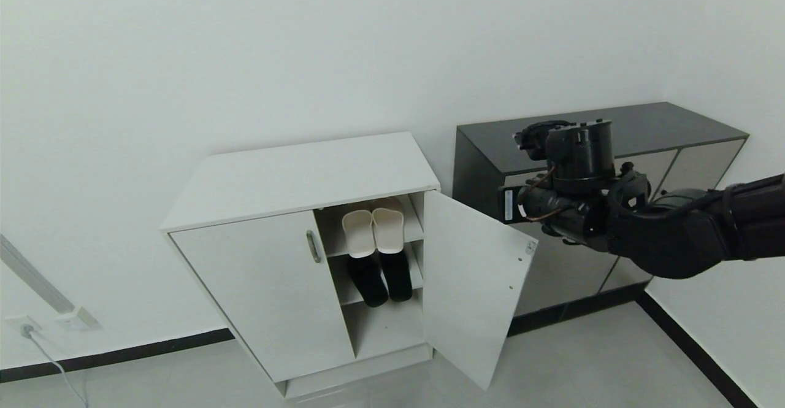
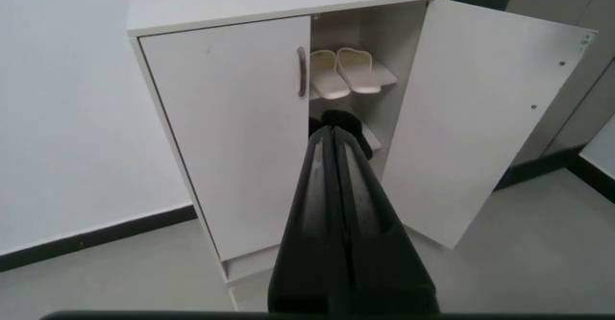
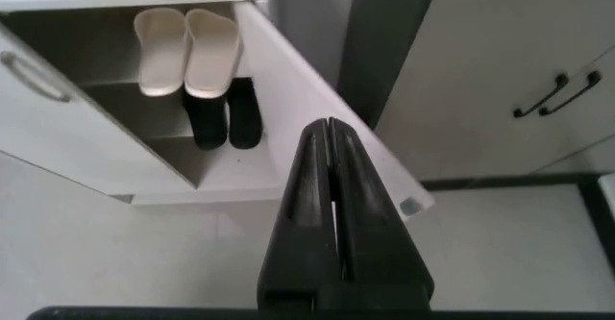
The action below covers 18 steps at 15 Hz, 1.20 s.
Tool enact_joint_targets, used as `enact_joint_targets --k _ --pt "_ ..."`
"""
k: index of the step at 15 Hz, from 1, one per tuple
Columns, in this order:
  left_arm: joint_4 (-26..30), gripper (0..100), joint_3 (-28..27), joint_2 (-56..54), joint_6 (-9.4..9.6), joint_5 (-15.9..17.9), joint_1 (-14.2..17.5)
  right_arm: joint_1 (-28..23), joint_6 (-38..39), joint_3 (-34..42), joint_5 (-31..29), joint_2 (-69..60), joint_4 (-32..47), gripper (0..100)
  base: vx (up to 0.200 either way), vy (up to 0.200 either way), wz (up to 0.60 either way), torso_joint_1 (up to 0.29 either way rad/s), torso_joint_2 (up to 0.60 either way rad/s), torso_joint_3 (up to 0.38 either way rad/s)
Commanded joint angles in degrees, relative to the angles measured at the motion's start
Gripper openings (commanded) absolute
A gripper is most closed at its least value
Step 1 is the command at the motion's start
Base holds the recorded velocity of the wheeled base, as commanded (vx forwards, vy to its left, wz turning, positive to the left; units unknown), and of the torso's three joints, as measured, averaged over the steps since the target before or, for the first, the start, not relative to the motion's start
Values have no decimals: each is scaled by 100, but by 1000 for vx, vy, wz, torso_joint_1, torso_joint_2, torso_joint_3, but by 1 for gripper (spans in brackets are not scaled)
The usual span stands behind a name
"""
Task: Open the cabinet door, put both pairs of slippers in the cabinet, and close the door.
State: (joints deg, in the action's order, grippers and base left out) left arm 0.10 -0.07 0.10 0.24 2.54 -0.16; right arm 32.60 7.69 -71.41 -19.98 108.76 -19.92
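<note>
White slippers lie side by side on the top shelf of the cabinet, and the black slippers sit on the shelf just below. Its right door stands wide open; the left door is closed. The right fingers are clenched together, empty, near the open door's top outer corner. The left fingers are likewise clenched and empty, facing the cabinet front.

The left pincer and right pincer are closed, with the right arm held forward.
</note>
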Motion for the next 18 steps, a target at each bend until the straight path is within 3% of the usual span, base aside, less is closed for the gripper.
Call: enact_joint_targets --k 1,4,10,18 --pt "-1 0 -1 -1 2 1 -2 -403 242 -576 117 426 313 0 0 0 0 0 0 0" --pt "-1 0 -1 -1 2 1 7 -667 391 -743 478 690 419 0 0 0 0 0 0 0" --pt "-1 0 -1 -1 2 1 -2 -1098 409 -927 627 1367 296 0 0 0 0 0 0 0" --pt "-1 0 -1 -1 -7 1 -2 -1212 409 -866 653 1718 102 0 0 0 0 0 0 0"
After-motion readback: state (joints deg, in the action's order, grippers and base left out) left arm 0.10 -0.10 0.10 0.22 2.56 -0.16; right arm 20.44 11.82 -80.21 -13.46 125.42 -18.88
